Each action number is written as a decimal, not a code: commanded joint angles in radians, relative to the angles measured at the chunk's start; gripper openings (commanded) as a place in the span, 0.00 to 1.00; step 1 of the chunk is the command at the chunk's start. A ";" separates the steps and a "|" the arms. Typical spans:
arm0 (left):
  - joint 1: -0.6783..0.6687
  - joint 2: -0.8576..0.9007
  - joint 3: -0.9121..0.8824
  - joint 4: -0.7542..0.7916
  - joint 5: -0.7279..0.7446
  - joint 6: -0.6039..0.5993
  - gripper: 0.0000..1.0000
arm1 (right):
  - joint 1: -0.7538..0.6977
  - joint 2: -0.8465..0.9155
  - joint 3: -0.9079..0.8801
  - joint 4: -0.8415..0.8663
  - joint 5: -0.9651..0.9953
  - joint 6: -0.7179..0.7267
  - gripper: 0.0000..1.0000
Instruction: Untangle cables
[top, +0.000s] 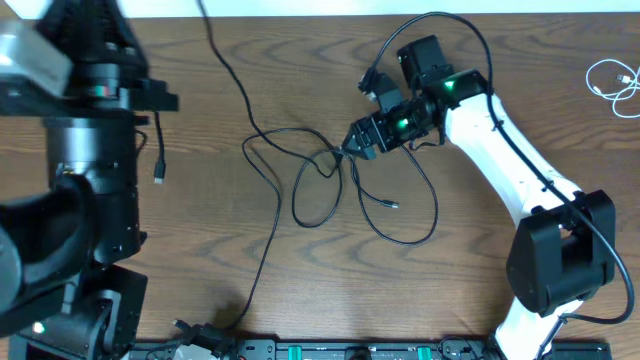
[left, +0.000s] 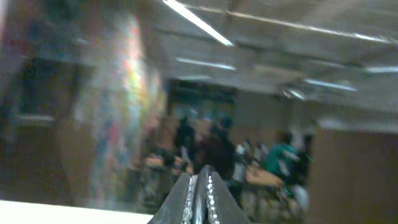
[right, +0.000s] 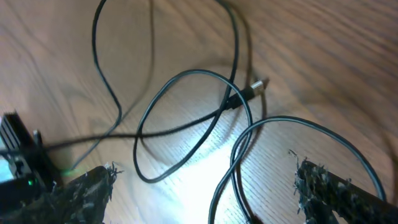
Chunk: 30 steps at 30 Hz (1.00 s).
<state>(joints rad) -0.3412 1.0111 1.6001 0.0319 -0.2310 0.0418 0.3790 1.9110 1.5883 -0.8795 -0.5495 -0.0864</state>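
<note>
Leftmost, the left arm (top: 85, 170) aims away from the desk (top: 450, 290), jaws clenched shut, empty. Black cables (top: 320, 165) lie tangled mid-desk. The right arm (top: 500, 150) holds released jaws over them. A white cable (top: 612, 80) lies far right.

- black cables (top: 330, 165); one white cable (top: 622, 79) at two o'clock
- table (top: 480, 260): brown wood grain, darker streaks
- right arm (top: 495, 150): white, black joints, green lights
- left arm (top: 90, 190): black

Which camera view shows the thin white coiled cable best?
The overhead view: the thin white coiled cable lies near the right edge of the wooden table. The left wrist view shows none of it; the right wrist view shows only black cables.
</note>
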 joint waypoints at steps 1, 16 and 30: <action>0.005 -0.014 0.025 0.053 -0.188 0.095 0.08 | 0.025 0.006 -0.001 -0.008 -0.003 -0.061 0.93; 0.005 -0.013 0.029 -0.205 -0.313 0.175 0.08 | 0.209 0.006 -0.001 0.041 -0.004 -0.284 0.98; 0.005 -0.013 0.029 -0.257 -0.313 0.174 0.07 | 0.375 0.006 -0.173 0.361 -0.003 -0.304 0.97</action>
<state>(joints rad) -0.3412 1.0054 1.6093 -0.2173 -0.5301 0.2077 0.7277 1.9110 1.4651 -0.5671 -0.5457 -0.3756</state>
